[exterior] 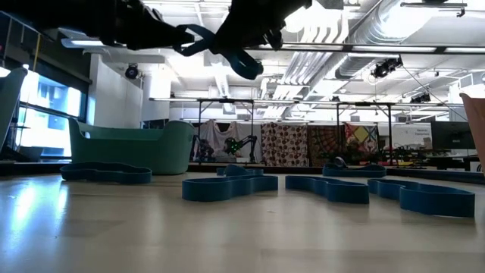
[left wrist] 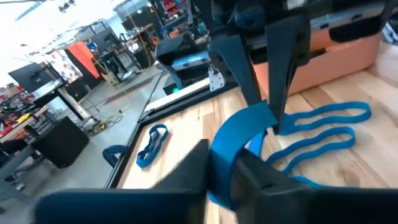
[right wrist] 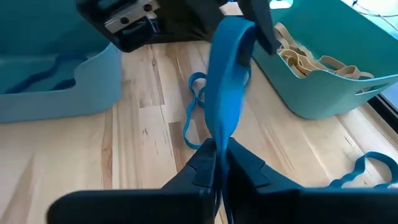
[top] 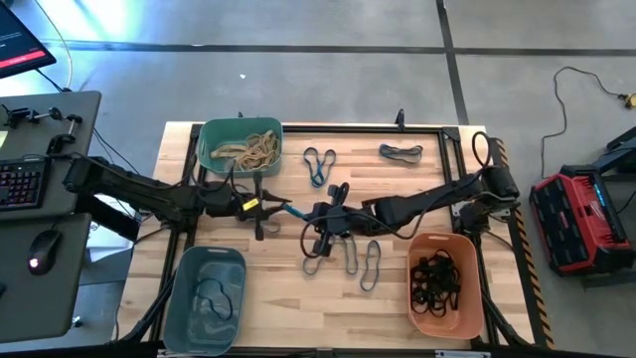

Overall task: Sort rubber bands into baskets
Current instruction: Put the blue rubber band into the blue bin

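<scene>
A blue rubber band (top: 299, 211) hangs in the air over the table's middle, stretched between my two grippers. My left gripper (top: 281, 209) is shut on its left end and my right gripper (top: 320, 212) on its right end. The teal-green basket (top: 238, 149) at the far left has tan bands lying in it. Near left, the grey-blue basket (top: 204, 298) holds a dark band. Black bands fill the orange basket (top: 444, 283) at the near right. Several loose bands (top: 360, 261) lie flat on the wood. My left gripper pinches one end of the blue band's loop (left wrist: 224, 158) between its two fingers, coming about level from the table's left. The band runs on, clear of the table, to the other gripper. My right gripper pinches the opposite end (right wrist: 219, 134) between its two fingers, slanting down from the table's right. The flat strip rises from its fingertips to my left gripper's fingers (right wrist: 258, 25), lifted clear.
More bands lie at the far side: a blue one (top: 318, 164) and a grey one (top: 399, 151). Black rails (top: 338, 126) frame the table. Left of the table stands a desk with a keyboard (top: 20, 184) and a mouse.
</scene>
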{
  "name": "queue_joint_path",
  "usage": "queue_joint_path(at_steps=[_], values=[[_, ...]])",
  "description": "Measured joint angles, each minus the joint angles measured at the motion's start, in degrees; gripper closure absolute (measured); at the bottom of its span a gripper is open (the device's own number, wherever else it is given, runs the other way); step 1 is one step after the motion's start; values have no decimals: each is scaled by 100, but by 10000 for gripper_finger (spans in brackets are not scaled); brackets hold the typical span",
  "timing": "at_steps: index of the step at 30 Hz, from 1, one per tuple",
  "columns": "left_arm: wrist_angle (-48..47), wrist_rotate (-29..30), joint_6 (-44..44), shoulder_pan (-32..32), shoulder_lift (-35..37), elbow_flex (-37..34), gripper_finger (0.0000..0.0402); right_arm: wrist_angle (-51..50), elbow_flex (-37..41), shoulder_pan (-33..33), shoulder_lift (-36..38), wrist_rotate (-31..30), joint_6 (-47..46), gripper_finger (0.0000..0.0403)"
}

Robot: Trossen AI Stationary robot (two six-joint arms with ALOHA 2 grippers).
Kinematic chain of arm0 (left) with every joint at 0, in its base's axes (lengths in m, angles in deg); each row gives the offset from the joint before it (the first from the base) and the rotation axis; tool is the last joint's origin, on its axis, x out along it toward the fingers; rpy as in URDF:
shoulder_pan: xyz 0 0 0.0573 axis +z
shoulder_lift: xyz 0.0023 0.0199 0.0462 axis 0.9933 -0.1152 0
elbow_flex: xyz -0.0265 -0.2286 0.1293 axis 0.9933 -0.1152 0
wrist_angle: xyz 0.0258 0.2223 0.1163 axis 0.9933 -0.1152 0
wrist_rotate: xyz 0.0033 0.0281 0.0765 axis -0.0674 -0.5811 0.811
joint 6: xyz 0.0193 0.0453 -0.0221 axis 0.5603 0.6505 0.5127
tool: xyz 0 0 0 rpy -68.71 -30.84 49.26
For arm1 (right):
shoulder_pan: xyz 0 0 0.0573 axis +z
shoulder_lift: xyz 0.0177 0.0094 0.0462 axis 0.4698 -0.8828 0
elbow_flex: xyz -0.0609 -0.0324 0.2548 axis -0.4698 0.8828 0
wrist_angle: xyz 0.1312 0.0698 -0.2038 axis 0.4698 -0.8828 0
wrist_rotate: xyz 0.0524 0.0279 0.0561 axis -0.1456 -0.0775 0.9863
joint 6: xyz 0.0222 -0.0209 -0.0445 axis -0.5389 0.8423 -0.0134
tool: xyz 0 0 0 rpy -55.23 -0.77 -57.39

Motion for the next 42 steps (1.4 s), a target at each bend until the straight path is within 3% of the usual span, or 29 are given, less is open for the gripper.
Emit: queue_joint_path(at_steps=[2,7,12,16,21,30,35,42], values=[[-180,0,9,0,4,85,390,4,0,73,0,-6,148,370],[-763,0,24,-17,156,409,398,-27,0,251,0,-120,256,293],[-2144,1,-246,-140,400,1018,400,-272,0,333,30,-410,256,224],[-3399,7,-478,-372,491,1641,401,-537,-2,344,46,-454,253,208],[-5146,3,-881,-897,477,2517,401,-951,-2,343,48,-455,62,243],[-7223,-362,-2204,-2178,472,3467,401,-1209,-2,370,48,-354,-3,394],[-7830,-474,-3182,-2973,427,3494,402,-1211,-2,368,48,-348,-2,382],[-8220,-591,-4616,-4056,-5,3491,401,-1244,-1,368,50,-346,-3,400]])
